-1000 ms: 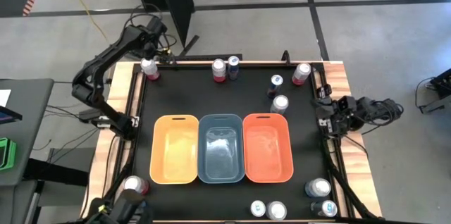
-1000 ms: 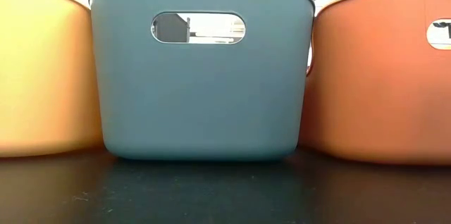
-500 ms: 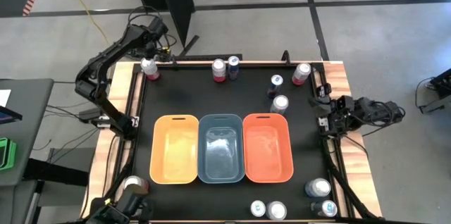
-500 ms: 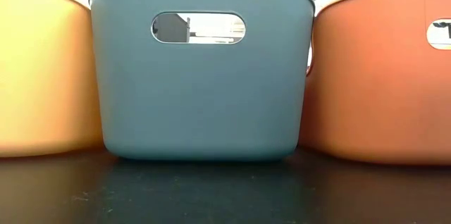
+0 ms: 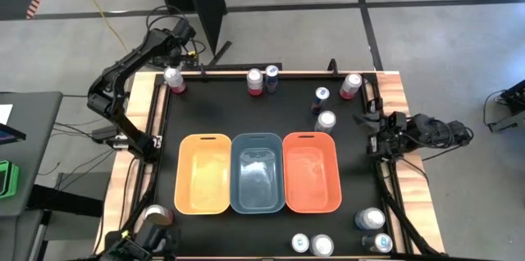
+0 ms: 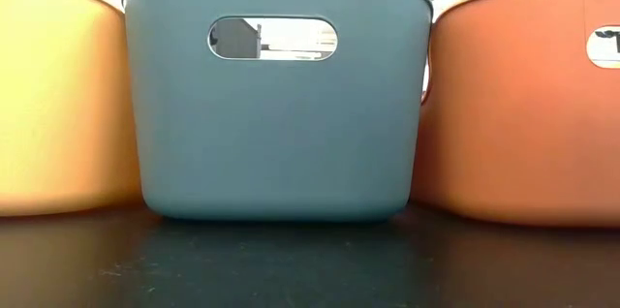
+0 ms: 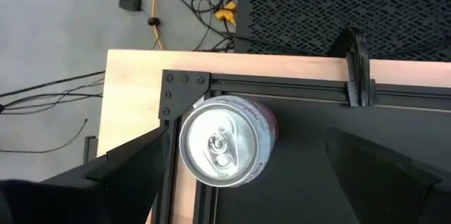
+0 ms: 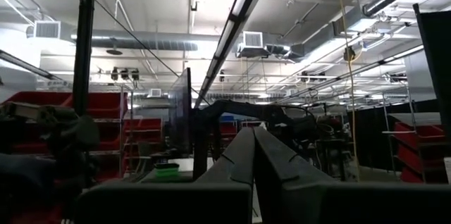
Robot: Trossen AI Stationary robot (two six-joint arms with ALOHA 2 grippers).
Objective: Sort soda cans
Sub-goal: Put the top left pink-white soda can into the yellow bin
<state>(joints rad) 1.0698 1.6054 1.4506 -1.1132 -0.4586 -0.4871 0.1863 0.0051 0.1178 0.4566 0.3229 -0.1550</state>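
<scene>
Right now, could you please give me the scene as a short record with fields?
left gripper: open, above the red can at the table's far left corner
right gripper: shut, empty, at the table's right edge
bins: orange bin, blue bin, red-orange bin, side by side, no cans inside
other cans: scattered along the table's edges

3 bins (image 5: 258,172) between scattered cans (image 5: 326,121)

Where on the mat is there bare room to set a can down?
The mat is bare between the far-edge cans and the orange bin. It is crowded by the near right corner cans.
</scene>
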